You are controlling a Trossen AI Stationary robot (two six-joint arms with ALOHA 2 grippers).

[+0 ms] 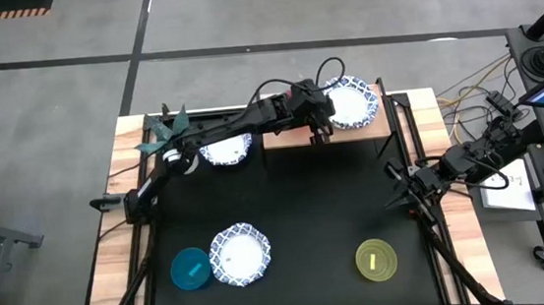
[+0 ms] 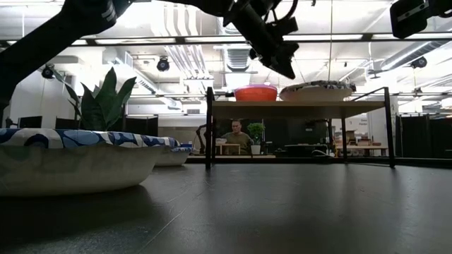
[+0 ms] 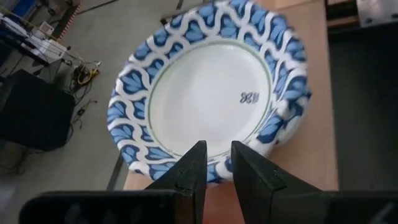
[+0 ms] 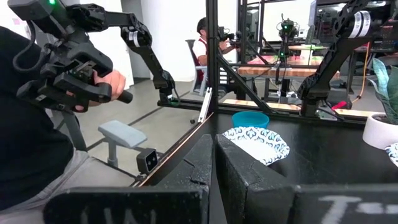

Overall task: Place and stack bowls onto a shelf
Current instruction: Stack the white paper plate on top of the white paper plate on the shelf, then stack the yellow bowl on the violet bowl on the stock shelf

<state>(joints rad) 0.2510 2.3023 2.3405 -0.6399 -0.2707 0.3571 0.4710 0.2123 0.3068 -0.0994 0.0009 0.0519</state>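
Two bowls sit on the shelf (image 1: 295, 134) at the upper centre of the high view: a red bowl (image 2: 256, 92), mostly hidden there by the arm, and a wide patterned bowl (image 1: 351, 103) just right of it. By my count much is left.

Black matte tabletop (image 1: 298, 219), wooden edges. Shelf: pale wood board, thin dark legs. Two more patterned bowls off the shelf: white, shallow, blue scalloped rims. One lies upper left of centre (image 1: 226, 152), one lower left (image 1: 241, 256). Smaller plain bowls, smooth: teal (image 1: 190, 268) lower left, yellow-green (image 1: 376, 260) lower right.

Left pincer (image 3: 216, 163) hangs over the patterned bowl's near rim, fingers slightly parted, grasping nothing. Right pincer (image 4: 214, 163) waits at the right edge, clenched, empty.
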